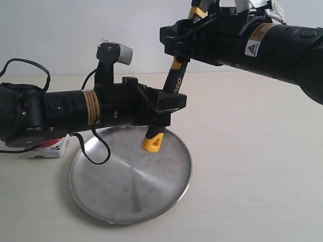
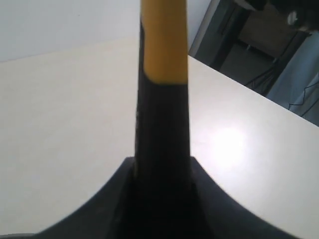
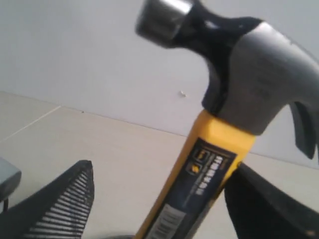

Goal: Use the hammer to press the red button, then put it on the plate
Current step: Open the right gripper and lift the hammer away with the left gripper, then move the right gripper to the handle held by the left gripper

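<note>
Exterior: the hammer stands tilted, head up, with its yellow end just over the far part of the plate. The left claw pinches the lower handle. The right claw surrounds the upper handle. The red button lies left, mostly hidden.
Left wrist: the handle is clamped between dark fingers.
Right wrist: the fingers are spread, with a gap beside the handle.

Bright, even light; soft glare on the plate; wrist-view hammer blurry.
</note>
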### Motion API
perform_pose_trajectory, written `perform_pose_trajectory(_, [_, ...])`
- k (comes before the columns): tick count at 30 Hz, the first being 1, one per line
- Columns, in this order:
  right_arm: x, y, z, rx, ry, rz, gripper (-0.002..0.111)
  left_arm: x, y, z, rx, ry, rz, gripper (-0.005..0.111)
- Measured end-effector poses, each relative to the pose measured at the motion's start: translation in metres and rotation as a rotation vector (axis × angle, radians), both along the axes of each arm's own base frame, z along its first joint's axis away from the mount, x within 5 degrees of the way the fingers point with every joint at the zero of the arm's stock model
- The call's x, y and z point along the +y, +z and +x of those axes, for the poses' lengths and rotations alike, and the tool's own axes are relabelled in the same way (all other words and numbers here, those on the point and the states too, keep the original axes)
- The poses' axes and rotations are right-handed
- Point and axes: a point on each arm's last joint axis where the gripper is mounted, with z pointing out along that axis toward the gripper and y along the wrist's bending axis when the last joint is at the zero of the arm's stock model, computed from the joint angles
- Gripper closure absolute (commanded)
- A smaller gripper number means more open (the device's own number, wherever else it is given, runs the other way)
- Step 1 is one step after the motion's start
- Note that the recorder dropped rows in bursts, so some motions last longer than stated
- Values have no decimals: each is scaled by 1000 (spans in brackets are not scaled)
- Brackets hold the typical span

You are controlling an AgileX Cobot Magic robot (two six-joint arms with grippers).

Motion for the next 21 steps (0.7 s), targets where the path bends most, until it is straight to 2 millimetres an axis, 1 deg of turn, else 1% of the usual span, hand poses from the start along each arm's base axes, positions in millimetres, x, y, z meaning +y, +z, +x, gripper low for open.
perform_pose_trajectory(3, [-3, 1, -2, 5, -4, -36, 37, 7, 4, 5, -30, -9, -32, 107])
perform_pose_trajectory(5, [-4, 0, -3, 4, 7, -80, 37, 16, 10, 10, -29, 5, -80, 107])
perform_pose_trajectory(6, [-5, 0, -5, 4, 17, -125, 38, 24, 11, 14, -19, 8, -96, 107])
perform_pose_trajectory(9, [-5, -4, -5, 17, 20, -168, 38, 38, 13, 21, -3, 14, -140, 107])
perform_pose_trajectory(12, [-5, -5, -6, -1, 39, -215, 38, 62, 22, 31, -3, 17, -249, 107])
perform_pose_trajectory(13, [-6, -5, -6, -1, 43, -229, 38, 67, 23, 32, -5, 20, -262, 107])
perform_pose_trajectory(14, [-6, -6, -6, -6, 53, -252, 38, 76, 24, 35, -11, 22, -282, 107])
perform_pose_trajectory(15, [-5, -6, -7, -12, 62, -263, 38, 81, 24, 36, -12, 21, -282, 107])
perform_pose_trajectory(17, [3, -2, -9, -94, 157, -264, 39, 97, 21, 40, -1, 26, -254, 107])
perform_pose_trajectory(18, [7, -1, -9, -119, 200, -264, 39, 100, 19, 41, 3, 28, -246, 107])
perform_pose_trajectory(19, [16, 1, -7, -142, 274, -261, 39, 106, 18, 42, 6, 34, -234, 107])
perform_pose_trajectory(20, [20, 2, -4, -140, 305, -263, 39, 109, 18, 42, 6, 37, -230, 107])
perform_pose_trajectory(21, [24, 0, 6, -121, 353, -269, 39, 113, 17, 43, 6, 42, -222, 107])
